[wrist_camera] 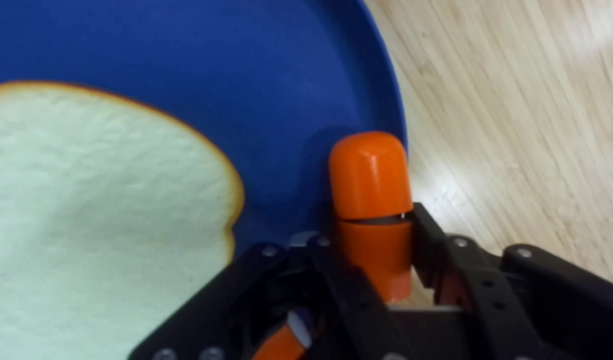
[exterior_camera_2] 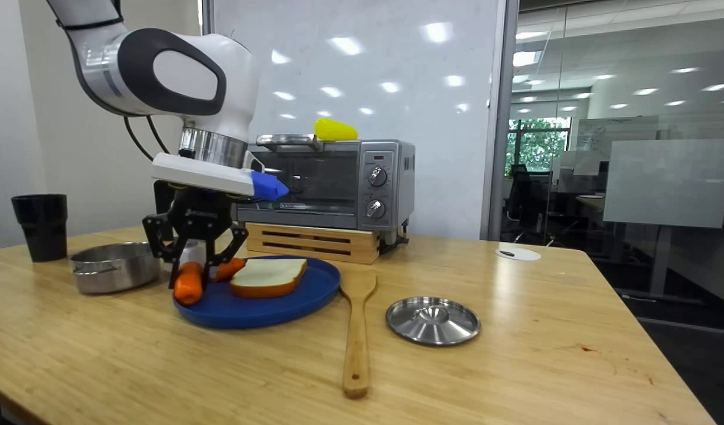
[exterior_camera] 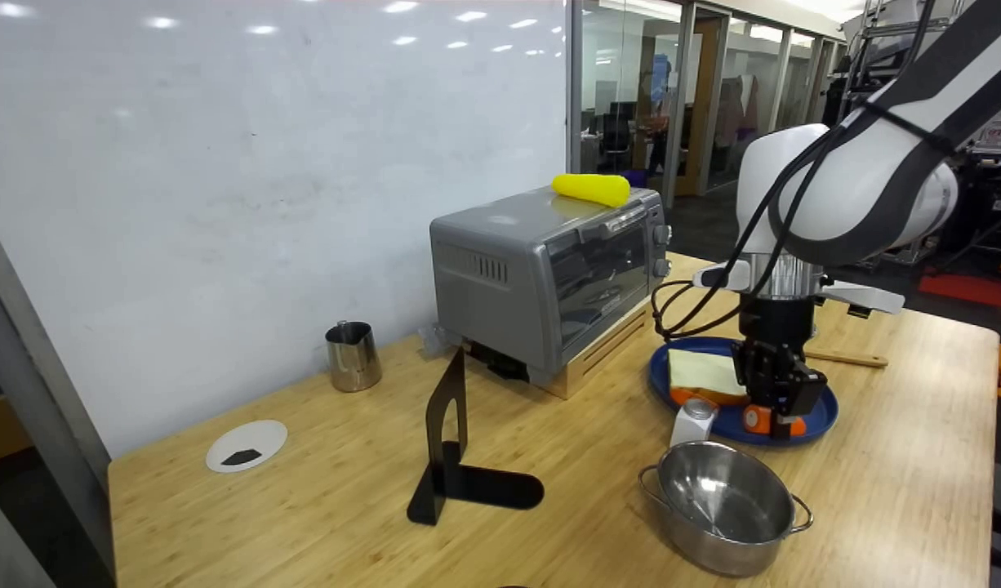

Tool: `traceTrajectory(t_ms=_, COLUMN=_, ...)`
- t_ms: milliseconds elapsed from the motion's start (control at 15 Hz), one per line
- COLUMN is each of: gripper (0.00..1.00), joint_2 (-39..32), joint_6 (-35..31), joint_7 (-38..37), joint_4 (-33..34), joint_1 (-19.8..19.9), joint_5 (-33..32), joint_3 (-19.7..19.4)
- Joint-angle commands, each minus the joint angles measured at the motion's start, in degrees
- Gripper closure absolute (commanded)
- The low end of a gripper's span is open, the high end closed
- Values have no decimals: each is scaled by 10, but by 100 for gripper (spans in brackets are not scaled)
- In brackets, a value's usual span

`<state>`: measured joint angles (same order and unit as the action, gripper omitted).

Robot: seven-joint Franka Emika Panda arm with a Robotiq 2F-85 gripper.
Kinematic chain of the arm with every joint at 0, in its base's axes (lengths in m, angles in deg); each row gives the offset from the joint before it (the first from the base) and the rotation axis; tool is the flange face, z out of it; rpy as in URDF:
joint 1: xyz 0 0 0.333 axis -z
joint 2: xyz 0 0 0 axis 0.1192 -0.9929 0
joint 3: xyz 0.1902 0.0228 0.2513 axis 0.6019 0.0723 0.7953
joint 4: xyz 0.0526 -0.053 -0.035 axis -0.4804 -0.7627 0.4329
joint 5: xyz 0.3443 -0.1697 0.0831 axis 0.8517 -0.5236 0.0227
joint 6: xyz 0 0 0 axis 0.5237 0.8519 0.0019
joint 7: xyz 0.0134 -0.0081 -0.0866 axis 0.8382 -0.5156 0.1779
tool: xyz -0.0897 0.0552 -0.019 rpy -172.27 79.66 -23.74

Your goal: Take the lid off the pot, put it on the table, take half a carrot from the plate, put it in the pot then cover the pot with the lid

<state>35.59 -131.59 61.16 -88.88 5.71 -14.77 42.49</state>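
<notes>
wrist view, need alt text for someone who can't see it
Black gripper closed on an orange half carrot at the edge of a blue plate. A pale bread slice fills the lower left, light wooden table shows at right, and the gripper partly hides a second orange piece at the bottom.

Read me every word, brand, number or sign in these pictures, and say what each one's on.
No text reads clearly.
Lettering on the gripper: too blurred.
Front label on the toaster oven: too small.
Panel markings above and around the control knobs: too small.
Sign in the background, reddish lettering: too blurred.
</notes>
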Motion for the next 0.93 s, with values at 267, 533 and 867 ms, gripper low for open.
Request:
traceTrajectory(t_ms=267, gripper=88, joint_2=97, joint_6=108, joint_7=-76, joint_4=12, joint_1=-3, joint_5=-127, joint_3=19)
traceTrajectory(t_ms=533, gripper=88, joint_2=130, joint_6=130, joint_7=-99, joint_4=24, joint_1=-22, joint_5=-152, joint_3=35)
traceTrajectory(t_ms=867, gripper=88, joint_2=128, joint_6=126, joint_7=-122, joint_4=43, joint_1=-61, joint_5=-172, joint_3=69)
